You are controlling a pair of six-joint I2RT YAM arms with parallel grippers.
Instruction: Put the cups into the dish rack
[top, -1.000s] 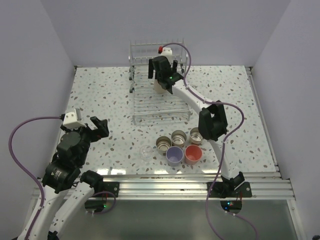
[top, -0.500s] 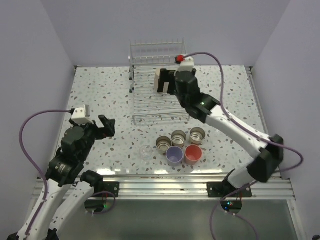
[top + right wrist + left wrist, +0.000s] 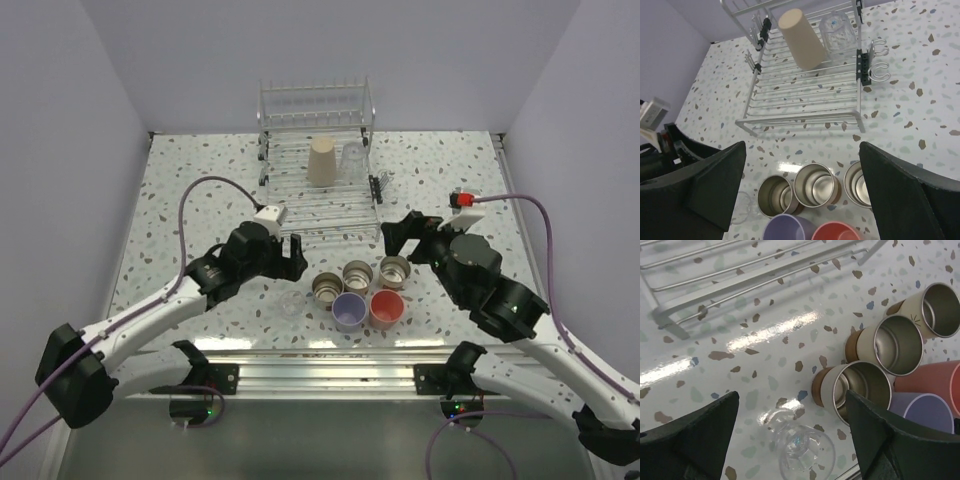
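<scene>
Your left gripper hangs spread wide, holding nothing, above a small clear glass tumbler on the speckled white tabletop. Just to the right stand three steel cups with tan bases; a tiny dark mark on one is unreadable. In front of them, a lavender plastic cup touches a coral-pink cup. Behind, the silver wire dish rack holds a tall beige cup, mouth down, beside a second clear tumbler. Your right gripper gapes empty.

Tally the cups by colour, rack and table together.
metal cups: 3
clear cups: 2
beige cup: 1
lavender cup: 1
coral cup: 1
Total: 8
</scene>
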